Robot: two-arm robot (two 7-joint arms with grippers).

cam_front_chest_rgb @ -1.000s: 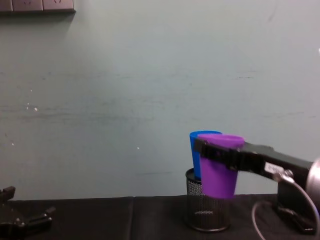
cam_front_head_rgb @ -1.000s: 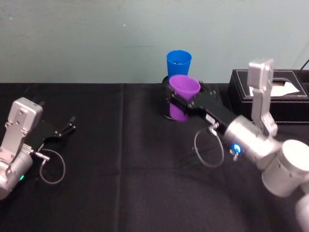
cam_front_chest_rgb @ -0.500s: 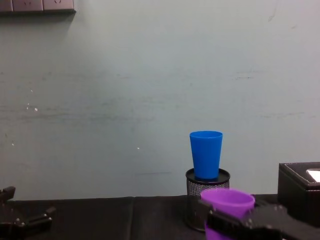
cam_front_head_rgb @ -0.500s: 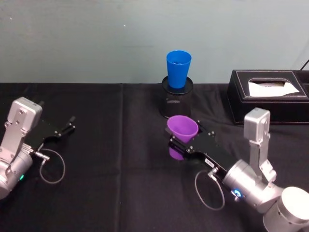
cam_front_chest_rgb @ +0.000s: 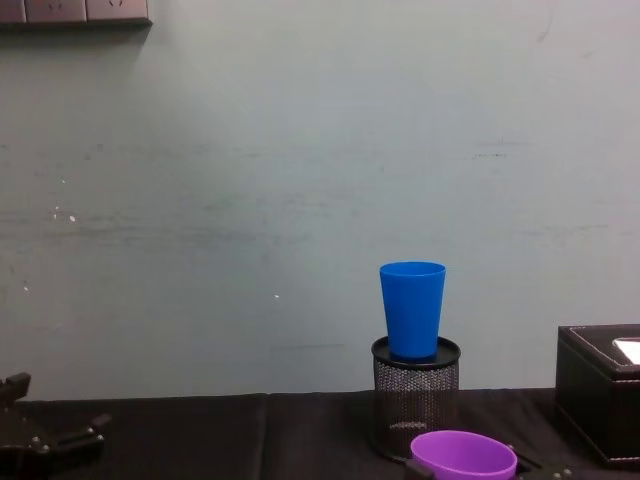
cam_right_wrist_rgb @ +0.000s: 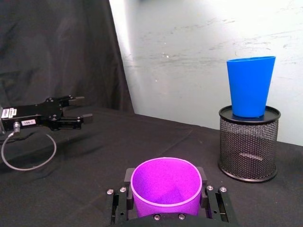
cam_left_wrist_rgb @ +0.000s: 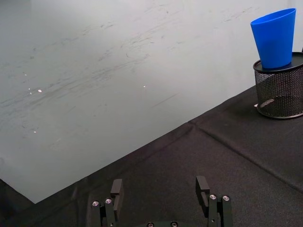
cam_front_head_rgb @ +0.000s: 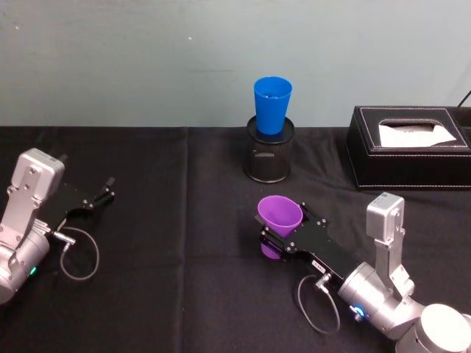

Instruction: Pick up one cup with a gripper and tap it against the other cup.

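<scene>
— What differs from a moment ago?

— On the left, nothing: my left gripper [cam_front_head_rgb: 103,195] is parked just above the black table [cam_front_head_rgb: 169,250] where it was, its fingers spread apart and empty. The change is on the right. A second ago my right gripper [cam_front_head_rgb: 276,237] held the purple cup [cam_front_head_rgb: 279,218] up against the blue cup [cam_front_head_rgb: 271,104] at the far middle of the table. Since then I have drawn it back toward myself and down, so the purple cup now sits low over the cloth, nearer and a little right of the blue one, well apart from it. The blue cup has not moved; it stands upright on top of the black mesh pen holder [cam_front_head_rgb: 268,158].

— And the claw itself?

— My right fingers [cam_right_wrist_rgb: 119,201] are closed in on the purple cup from both sides, touching its wall below the rim. The cup is upright, mouth up. Whether its base touches the table I cannot tell. Far right sits a black tissue box [cam_front_head_rgb: 409,149].
</scene>
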